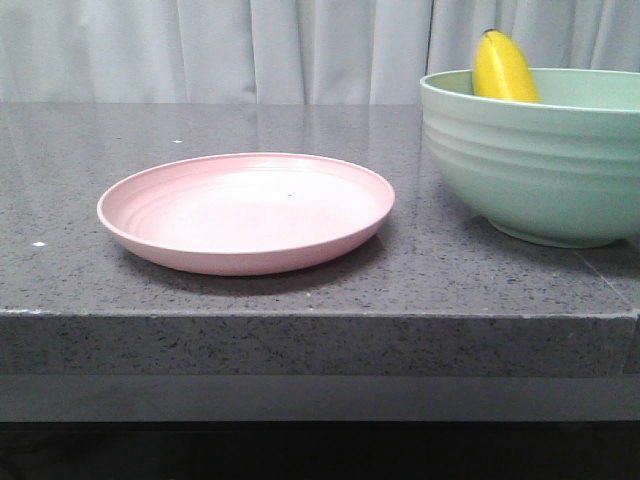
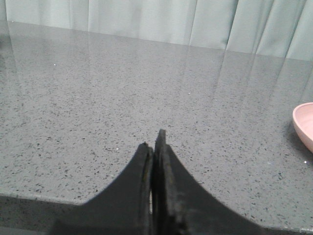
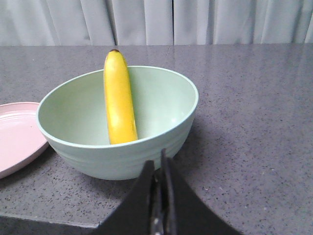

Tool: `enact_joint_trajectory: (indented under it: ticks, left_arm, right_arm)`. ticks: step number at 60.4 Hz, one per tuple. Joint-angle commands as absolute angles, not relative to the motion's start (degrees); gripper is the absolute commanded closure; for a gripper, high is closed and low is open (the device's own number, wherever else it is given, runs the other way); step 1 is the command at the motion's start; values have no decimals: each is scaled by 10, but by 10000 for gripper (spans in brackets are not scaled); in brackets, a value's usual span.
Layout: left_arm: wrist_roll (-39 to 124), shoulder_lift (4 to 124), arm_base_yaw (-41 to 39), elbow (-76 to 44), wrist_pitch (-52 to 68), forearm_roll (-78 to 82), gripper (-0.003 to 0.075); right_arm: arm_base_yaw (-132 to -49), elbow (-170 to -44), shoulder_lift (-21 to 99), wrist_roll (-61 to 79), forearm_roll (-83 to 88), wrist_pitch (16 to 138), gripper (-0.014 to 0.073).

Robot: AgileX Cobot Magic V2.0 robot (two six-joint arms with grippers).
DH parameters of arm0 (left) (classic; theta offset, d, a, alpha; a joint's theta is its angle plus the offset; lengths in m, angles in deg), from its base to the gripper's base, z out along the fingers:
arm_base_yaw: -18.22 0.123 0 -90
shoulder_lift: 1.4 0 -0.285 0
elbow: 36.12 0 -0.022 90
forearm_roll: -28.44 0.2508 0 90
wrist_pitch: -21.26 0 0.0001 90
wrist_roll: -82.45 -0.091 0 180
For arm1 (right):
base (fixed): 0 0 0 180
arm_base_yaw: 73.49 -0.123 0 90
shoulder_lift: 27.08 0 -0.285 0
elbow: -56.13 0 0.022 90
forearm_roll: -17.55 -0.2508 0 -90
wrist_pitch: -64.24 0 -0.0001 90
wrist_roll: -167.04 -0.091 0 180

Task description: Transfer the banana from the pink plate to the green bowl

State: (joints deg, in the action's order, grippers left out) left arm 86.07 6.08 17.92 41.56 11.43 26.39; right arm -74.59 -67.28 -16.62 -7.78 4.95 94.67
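The yellow banana [image 1: 502, 68] stands inside the mint-green bowl [image 1: 540, 170] at the right of the table, leaning on its far wall with its dark tip above the rim. In the right wrist view the banana [image 3: 119, 100] leans in the bowl [image 3: 161, 142]. The pink plate [image 1: 245, 212] lies empty left of the bowl; its edge shows in the right wrist view [image 3: 17, 134] and in the left wrist view [image 2: 304, 125]. My right gripper [image 3: 159, 160] is shut and empty, just short of the bowl's near side. My left gripper [image 2: 153, 142] is shut and empty over bare table, left of the plate.
The grey speckled stone table [image 1: 320, 300] has its front edge close below the plate and bowl. A pale curtain [image 1: 250, 50] hangs behind the table. Neither arm shows in the front view.
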Motion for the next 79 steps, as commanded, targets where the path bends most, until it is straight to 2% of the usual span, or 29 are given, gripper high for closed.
enact_joint_trajectory:
  ticks: [1, 68, 79]
  left_arm:
    - [864, 50, 179, 417, 168, 258, 741]
    - [864, 50, 179, 417, 168, 258, 741]
    - [864, 50, 179, 417, 168, 258, 741]
  right_arm:
    - [-742, -687, -159, -74, 45, 904, 653]
    - [-742, -687, -159, -74, 45, 904, 653]
    - [-741, -632, -159, -74, 49, 817, 653]
